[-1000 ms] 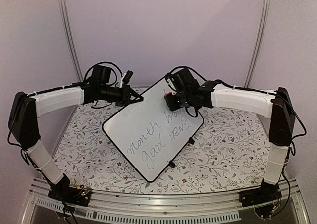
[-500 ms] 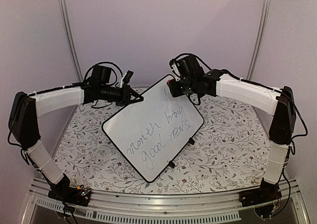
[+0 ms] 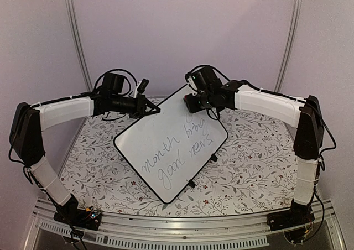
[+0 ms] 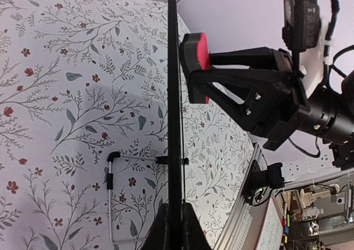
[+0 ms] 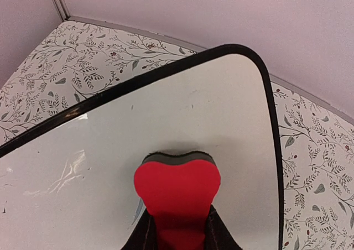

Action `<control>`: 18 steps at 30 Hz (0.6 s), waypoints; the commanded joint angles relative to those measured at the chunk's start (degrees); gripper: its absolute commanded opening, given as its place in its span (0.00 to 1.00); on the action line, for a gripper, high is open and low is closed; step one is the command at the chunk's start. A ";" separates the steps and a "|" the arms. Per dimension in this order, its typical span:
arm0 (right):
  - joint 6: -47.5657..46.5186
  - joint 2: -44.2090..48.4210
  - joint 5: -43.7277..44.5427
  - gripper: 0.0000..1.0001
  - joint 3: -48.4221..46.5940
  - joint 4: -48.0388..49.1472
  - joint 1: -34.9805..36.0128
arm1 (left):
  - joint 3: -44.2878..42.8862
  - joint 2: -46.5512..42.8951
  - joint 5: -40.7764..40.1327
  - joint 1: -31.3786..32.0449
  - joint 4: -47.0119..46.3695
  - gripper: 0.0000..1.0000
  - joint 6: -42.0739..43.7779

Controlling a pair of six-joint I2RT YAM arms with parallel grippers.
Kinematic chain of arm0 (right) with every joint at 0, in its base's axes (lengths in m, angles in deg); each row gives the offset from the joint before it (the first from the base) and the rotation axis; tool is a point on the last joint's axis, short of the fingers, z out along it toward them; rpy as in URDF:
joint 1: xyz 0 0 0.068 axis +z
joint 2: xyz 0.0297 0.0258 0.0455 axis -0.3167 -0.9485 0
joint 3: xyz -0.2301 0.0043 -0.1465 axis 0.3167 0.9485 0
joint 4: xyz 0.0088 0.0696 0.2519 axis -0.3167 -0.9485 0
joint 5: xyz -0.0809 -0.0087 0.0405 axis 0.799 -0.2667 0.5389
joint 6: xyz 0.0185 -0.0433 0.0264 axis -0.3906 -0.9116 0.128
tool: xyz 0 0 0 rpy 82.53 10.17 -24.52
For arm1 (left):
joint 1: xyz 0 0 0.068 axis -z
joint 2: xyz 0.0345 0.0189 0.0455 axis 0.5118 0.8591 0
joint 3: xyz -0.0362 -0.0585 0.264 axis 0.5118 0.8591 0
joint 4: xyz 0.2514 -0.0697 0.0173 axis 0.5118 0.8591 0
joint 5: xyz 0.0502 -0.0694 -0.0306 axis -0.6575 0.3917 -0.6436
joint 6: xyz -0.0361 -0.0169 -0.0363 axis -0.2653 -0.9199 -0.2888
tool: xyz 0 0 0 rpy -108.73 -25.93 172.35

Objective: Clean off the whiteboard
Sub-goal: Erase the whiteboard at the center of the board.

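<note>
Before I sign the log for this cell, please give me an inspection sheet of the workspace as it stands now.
Surface: table under a floral cloth.
Job's things: whiteboard tilted, grey writing not yet erased; red eraser at its far corner.
Clutter: nothing seen.
Grippers: left gripper shut on the whiteboard's edge; right gripper shut on the red eraser.
Cables: black cables loop over both wrists, off the board.
Surroundings: pale walls, two metal posts.

Soft, even light fills the booth, faintly violet on the walls [image 3: 177, 29]. The glossy whiteboard [image 5: 221, 112] shows a smeared sheen in the right wrist view. A soft shadow dims the surface [image 4: 119, 103] beside it. The overhead view looks slightly grainy.
</note>
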 commanded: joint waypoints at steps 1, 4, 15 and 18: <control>-0.56 -1.26 -1.03 0.00 -2.09 -0.61 -0.45 | 1.12 1.38 1.79 1.30 2.01 0.00 2.31; -0.57 -1.63 -1.55 0.00 -2.03 -0.91 -0.45 | 1.12 1.37 1.79 1.34 2.03 0.00 2.33; -0.14 -1.32 -2.69 0.00 0.63 -1.14 -0.45 | 1.11 1.23 1.61 1.35 2.03 0.00 2.37; 0.04 -0.93 -3.31 0.00 1.74 -1.14 -0.44 | 1.13 1.22 1.61 1.35 2.03 0.00 2.34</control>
